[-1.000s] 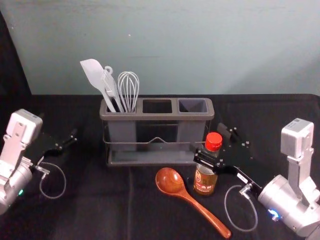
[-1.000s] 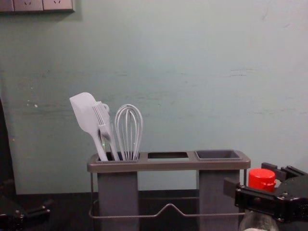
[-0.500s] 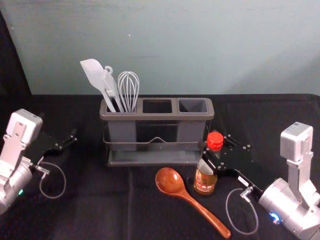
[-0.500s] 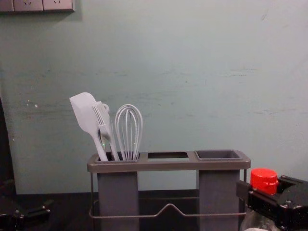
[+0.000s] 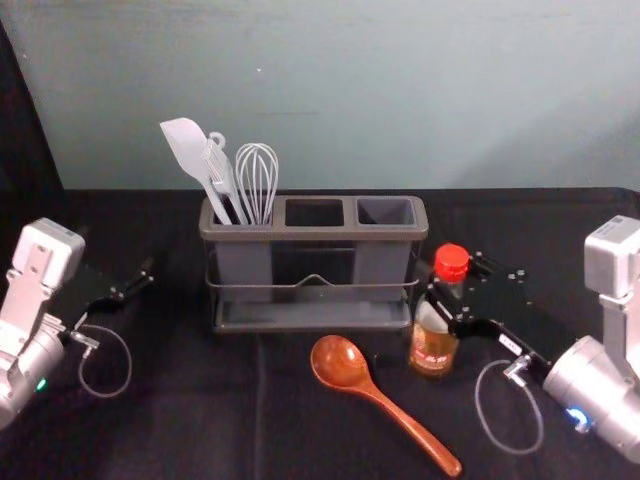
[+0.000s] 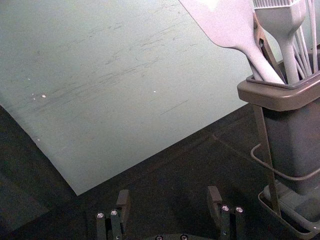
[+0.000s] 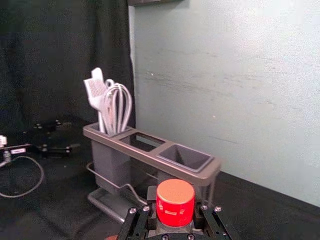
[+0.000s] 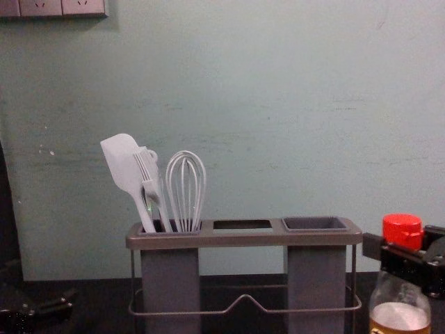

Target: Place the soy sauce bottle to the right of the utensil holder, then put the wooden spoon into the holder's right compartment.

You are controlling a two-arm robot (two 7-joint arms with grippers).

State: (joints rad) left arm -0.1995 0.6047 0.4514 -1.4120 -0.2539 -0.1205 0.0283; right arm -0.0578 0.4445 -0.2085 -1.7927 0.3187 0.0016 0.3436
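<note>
The black-draped surface point(image 5: 150, 420) is backed by a wall point(image 5: 400, 80). At left, the left claw point(image 5: 117, 254) is parked wide, empty. The spoon point(image 5: 341, 362) is slanted, bowl toward the holder point(image 5: 315, 235); back-right of that, the bottle point(image 5: 433, 350) is clasped upright by the right claw point(image 5: 449, 283).

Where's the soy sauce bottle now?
Head view, right of center: the soy sauce bottle, its neck in the right gripper, by the near right corner of the utensil holder, right of the bowl of the wooden spoon.
</note>
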